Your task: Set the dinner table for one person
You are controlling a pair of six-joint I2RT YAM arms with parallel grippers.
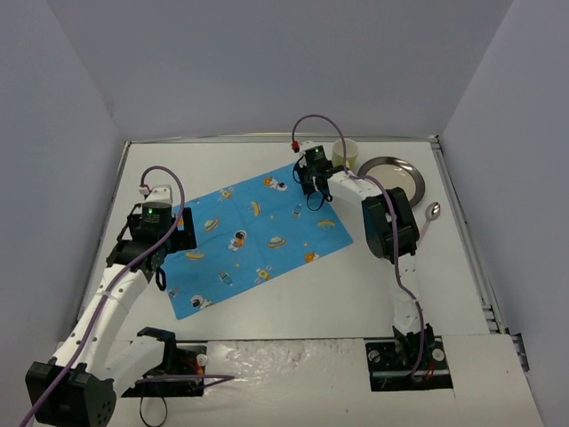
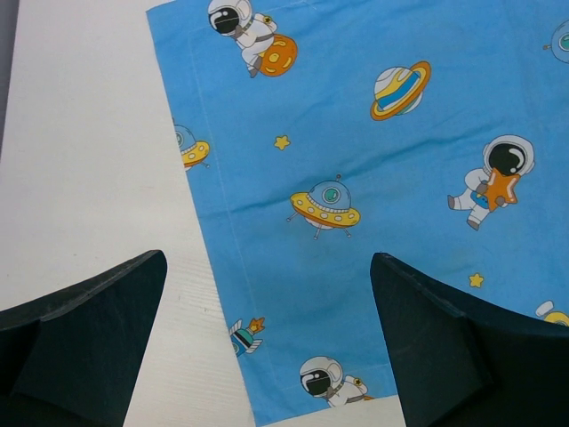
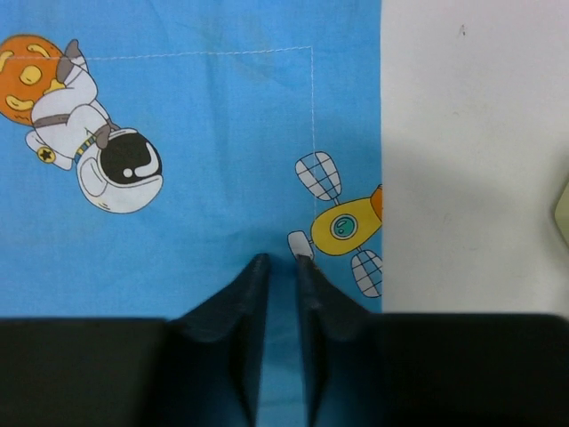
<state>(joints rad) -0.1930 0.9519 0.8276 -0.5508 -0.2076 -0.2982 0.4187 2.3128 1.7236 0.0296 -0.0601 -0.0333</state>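
The dinner table [image 1: 302,298] is a white top with a blue space-print placemat [image 1: 258,236] lying askew on it. My right gripper [image 1: 310,183] is down on the mat's far right corner. In the right wrist view its fingers [image 3: 282,260] stand almost together with a thin strip of the blue cloth [image 3: 178,116] between them, beside a printed yellow satellite. My left gripper [image 1: 169,253] hovers over the mat's left edge. Its fingers [image 2: 267,267] are wide open and hold nothing, with the mat's edge [image 2: 356,151] and bare table [image 2: 80,178] below.
A pale cup [image 1: 345,151], a round metal plate [image 1: 391,176] and a spoon [image 1: 433,212] sit at the far right of the table. Lavender walls stand on three sides. The arm bases are at the near edge.
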